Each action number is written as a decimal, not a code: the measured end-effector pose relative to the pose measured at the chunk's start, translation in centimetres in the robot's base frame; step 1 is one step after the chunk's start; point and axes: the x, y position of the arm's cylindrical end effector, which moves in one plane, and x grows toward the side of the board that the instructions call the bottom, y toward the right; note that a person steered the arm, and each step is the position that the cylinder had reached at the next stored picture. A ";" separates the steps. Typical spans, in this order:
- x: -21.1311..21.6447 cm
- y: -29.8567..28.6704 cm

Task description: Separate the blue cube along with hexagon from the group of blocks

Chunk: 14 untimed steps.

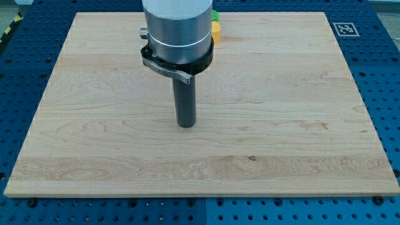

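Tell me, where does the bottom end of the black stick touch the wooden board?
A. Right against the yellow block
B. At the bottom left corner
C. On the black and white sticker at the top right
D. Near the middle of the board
D: my tip rests near the middle of the wooden board, well apart from the yellow block and green block peeking out near the view's top.

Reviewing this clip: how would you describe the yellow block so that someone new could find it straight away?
Start at the wooden board and follow its top edge to the metal cylinder of the arm. The yellow block peeks out just to the cylinder's right, mostly hidden, so its shape cannot be told. A sliver of a green block sits right above it. My tip stands far below, mid-board, touching neither.
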 end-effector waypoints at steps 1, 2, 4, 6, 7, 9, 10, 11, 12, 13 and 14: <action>0.0 0.0; 0.0 0.1; 0.3 0.1; 1.1 0.1; 2.0 0.1; 3.3 0.1; 3.3 0.1; 1.7 1.3; -4.0 0.7; -7.3 -7.2; -12.5 -15.8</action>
